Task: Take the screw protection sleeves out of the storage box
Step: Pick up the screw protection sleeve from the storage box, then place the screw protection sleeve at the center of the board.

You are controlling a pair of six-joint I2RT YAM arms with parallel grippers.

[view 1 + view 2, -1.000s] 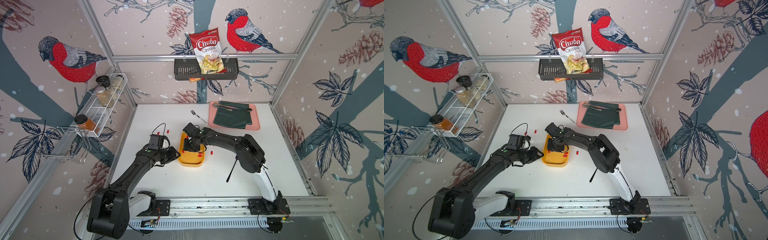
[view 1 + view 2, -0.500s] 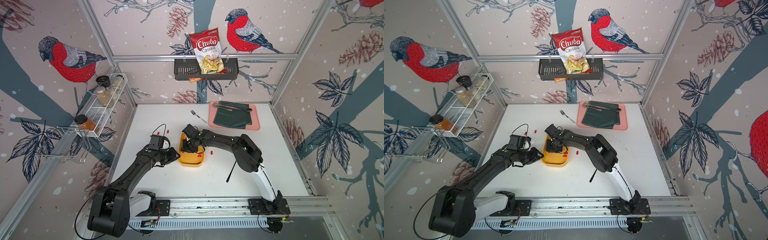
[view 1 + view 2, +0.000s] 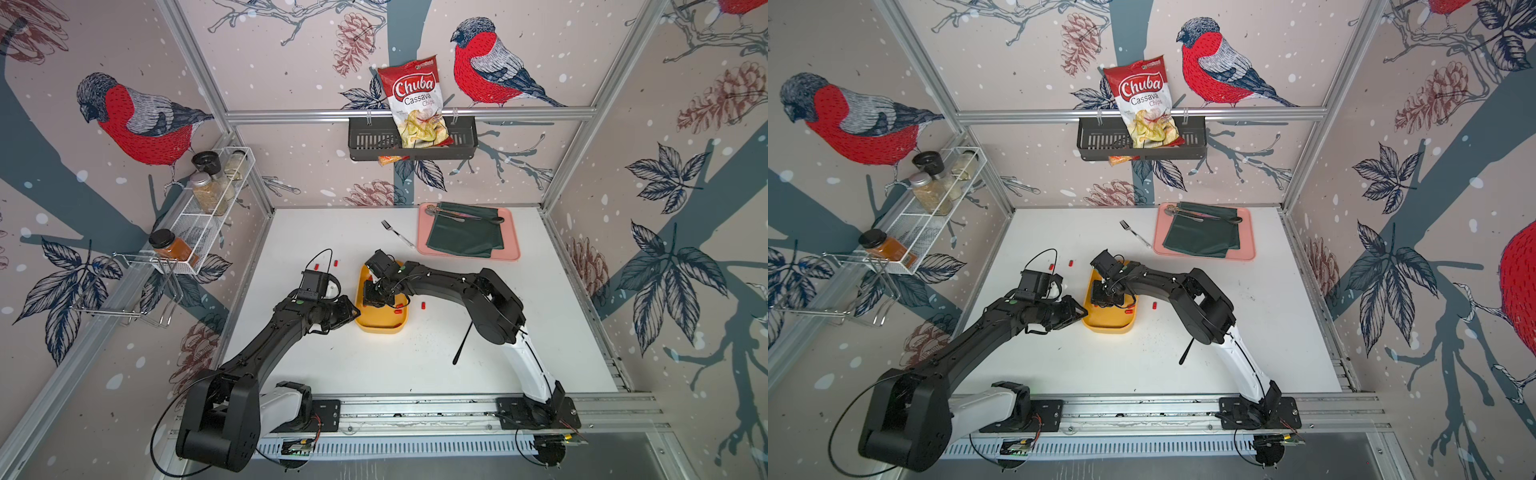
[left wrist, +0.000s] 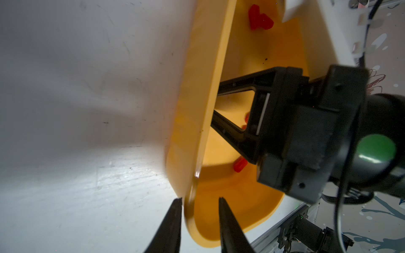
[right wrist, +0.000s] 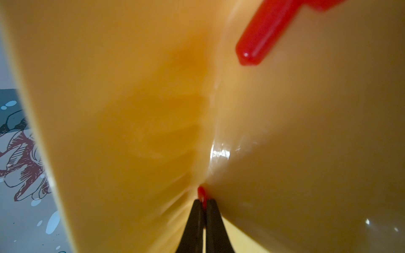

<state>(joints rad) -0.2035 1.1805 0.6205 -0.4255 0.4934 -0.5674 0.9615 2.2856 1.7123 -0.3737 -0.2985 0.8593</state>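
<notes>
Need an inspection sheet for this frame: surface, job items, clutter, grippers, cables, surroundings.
Surface: white table, faintly scuffed.
Job's things: storage box mid-table. Screw protection sleeves lie in it; three loose sleeves lie on the table outside it.
Clutter: fork beside the pink tray, which carries a green cloth and cutlery.
Grippers: left gripper open, astride the box's wall. Right gripper inside the box, shut on a sleeve.
Cables: black cable loops above the left wrist.
Surroundings: chips bag in a black wall basket; spice jars on a wire rack.
</notes>
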